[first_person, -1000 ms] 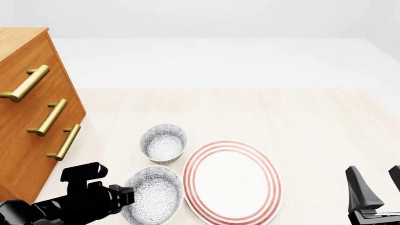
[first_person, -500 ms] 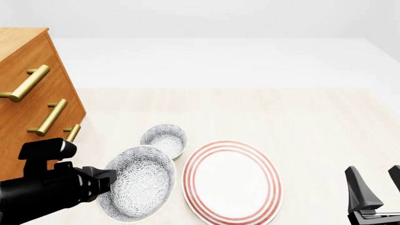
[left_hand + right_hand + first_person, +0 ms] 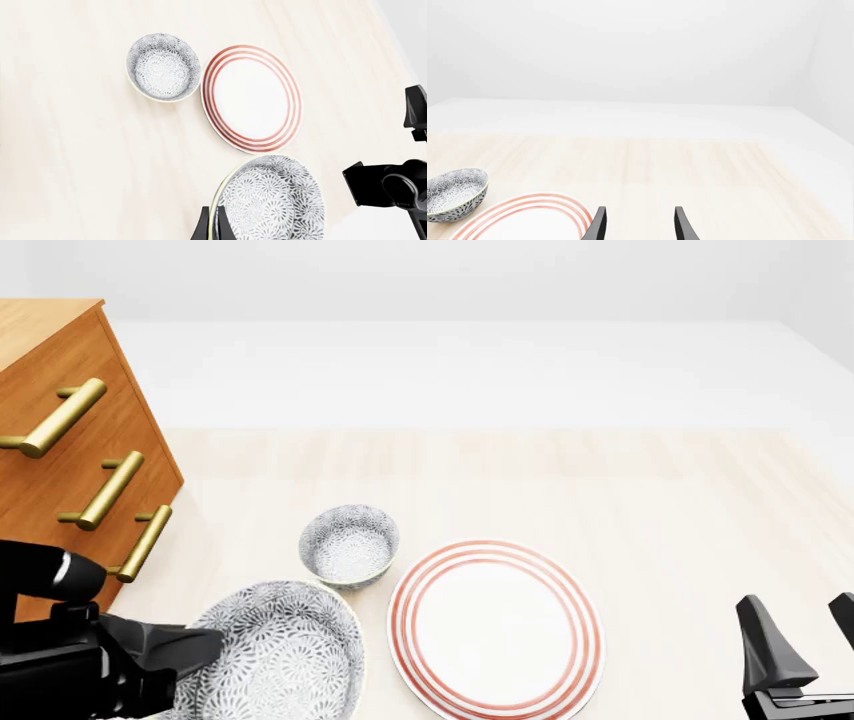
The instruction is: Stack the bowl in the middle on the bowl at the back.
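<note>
Beside the plate (image 3: 495, 628) on the tabletop (image 3: 641, 500), my left gripper (image 3: 211, 227) pinches the rim of the bowl in the middle (image 3: 276, 655), lifted and tilted; the bowl at the back (image 3: 350, 544) sits just behind. My right gripper (image 3: 638, 222) hangs agape.

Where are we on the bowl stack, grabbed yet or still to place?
Done: the left gripper is shut on the rim of the bowl in the middle, which looks lifted off the table. In hand: carrying it. Left: move it over the bowl at the back, which sits empty beside the plate, lower and release. The right gripper is open and idle.
</note>
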You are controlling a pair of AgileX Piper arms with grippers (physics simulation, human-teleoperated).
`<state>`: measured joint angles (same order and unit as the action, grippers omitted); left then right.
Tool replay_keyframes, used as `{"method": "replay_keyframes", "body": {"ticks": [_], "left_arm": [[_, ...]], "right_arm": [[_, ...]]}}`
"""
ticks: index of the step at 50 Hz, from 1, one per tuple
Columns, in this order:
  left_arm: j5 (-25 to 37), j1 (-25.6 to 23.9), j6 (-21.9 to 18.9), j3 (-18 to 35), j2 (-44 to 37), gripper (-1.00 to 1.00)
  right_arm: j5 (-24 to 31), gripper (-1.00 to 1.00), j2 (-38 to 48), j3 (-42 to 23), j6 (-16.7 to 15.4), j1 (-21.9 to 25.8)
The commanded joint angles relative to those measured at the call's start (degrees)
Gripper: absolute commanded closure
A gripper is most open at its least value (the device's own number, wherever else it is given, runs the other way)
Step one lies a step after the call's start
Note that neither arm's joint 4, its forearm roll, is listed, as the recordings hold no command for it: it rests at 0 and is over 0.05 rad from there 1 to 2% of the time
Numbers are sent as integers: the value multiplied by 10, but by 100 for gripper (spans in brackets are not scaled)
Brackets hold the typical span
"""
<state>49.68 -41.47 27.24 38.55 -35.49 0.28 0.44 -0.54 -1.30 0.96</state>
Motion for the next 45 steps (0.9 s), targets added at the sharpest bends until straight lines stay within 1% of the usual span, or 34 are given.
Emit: {"method": "replay_keyframes", "body": {"ticks": [1, 6, 7, 11, 15, 23, 29, 33, 37, 43, 45], "left_arm": [[33, -42, -14, 6, 18, 100], [30, -57, -18, -2, 17, 100], [26, -66, -11, -7, 16, 100], [21, -80, -10, -15, 14, 100], [6, -102, 3, -40, 12, 100], [-22, -133, 20, -54, -5, 100], [-54, -163, 41, -77, -26, 100], [-56, -166, 46, -86, -25, 100], [-57, -169, 59, -109, -15, 100], [-36, -163, 71, -129, 13, 100], [-41, -172, 84, -140, 16, 100]], "right_arm": [[1, -100, 0, 0, 0, 0], [1, -100, 0, -1, -1, 1], [1, -100, -1, -1, -1, 1], [1, -100, -2, -1, -2, 1], [1, -100, -2, -1, -2, 1], [1, -100, -2, 0, 0, 0], [2, -100, -3, 0, 1, 0], [2, -100, -3, -1, 1, 0], [3, -100, -3, -1, 1, 0], [3, -100, -3, -1, 1, 0], [3, -100, -3, -1, 0, 1]]}}
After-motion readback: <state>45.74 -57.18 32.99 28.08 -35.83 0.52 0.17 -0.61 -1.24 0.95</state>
